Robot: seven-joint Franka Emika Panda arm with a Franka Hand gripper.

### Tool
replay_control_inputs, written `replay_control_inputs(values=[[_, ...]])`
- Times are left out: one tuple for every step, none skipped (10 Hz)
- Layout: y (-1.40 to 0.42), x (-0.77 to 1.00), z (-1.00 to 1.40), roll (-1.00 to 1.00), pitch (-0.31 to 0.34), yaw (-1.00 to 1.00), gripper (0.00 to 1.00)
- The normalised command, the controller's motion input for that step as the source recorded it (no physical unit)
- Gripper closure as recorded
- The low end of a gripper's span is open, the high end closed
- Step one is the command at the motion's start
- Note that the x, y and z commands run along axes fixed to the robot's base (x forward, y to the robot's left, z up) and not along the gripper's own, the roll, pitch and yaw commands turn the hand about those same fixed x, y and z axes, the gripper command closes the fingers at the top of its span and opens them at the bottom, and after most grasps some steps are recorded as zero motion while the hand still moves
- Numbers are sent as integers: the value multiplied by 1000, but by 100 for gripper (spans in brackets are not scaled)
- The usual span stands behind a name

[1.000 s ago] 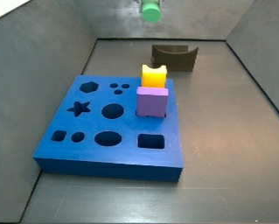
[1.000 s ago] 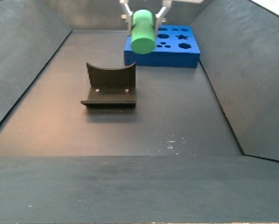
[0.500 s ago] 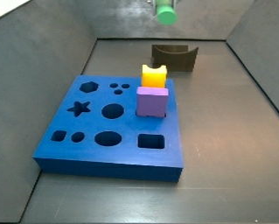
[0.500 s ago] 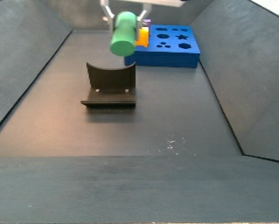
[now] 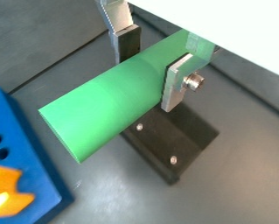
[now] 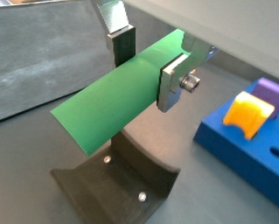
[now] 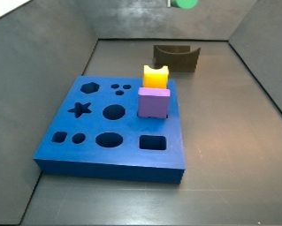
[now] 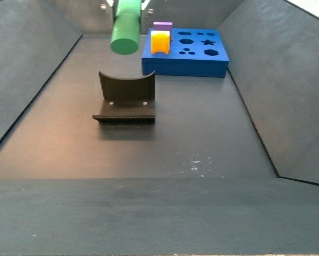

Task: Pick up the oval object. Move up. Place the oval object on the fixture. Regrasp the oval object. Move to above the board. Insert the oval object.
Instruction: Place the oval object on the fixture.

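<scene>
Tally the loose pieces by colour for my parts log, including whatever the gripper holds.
Green: 1, the rod, held across the gripper above the fixture
Yellow: 1, the block on the board
Purple: 1, the block on the board
Total: 3

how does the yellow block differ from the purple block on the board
The yellow block is bright yellow with a notched top; the purple block is flat-topped. In a side view the yellow stands behind the purple, farther back on the board. Both stand upright on the board, side by side, away from the tool, which holds the oval object above the fixture.
</scene>
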Motion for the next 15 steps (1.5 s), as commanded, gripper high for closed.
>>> replay_control_inputs(values=[[41, 146, 5, -1000, 128, -58, 100], [43, 68, -6, -1000, 132, -77, 100], [44, 50, -7, -1000, 125, -94, 100], [41, 56, -8, -1000, 125, -115, 100], [45, 76, -19, -918, 127, -137, 100], [47, 89, -24, -758, 112, -137, 100], [48, 87, -19, -544, 84, -135, 100], [49, 82, -17, -380, 61, -132, 100], [28, 71, -9, -223, 32, -117, 100], [132, 126, -1000, -1000, 181, -77, 100], [136, 129, -1000, -1000, 171, -77, 100], [139, 145, -1000, -1000, 197, -124, 100], [138, 158, -1000, -841, 186, -156, 100], [140, 164, -1000, -686, 150, -176, 100], [144, 171, -1000, -474, 99, -194, 100]])
